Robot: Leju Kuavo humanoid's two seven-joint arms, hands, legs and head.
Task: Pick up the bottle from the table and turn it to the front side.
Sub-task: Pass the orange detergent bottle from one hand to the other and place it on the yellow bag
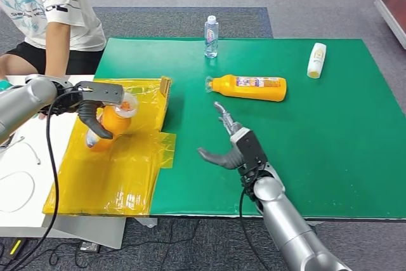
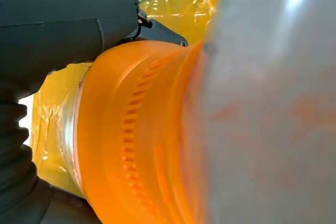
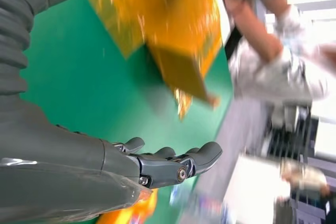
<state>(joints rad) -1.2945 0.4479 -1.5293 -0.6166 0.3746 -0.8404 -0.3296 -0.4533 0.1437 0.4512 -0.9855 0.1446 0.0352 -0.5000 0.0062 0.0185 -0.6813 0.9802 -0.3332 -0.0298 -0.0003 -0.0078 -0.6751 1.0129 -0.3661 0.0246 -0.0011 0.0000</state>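
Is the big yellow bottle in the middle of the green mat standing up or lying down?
Lying down. The yellow bottle rests on its side on the green mat, its clear cap end pointing toward the yellow plastic sheet.

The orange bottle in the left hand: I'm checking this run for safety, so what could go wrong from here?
1. The left hand grips the orange bottle above the yellow plastic sheet; turning it might loosen the grip and drop it.
2. A person sits just behind that hand, so a wide swing could hit their arm.
3. The sheet looks loose and crinkled; a bottle set on it may slide.
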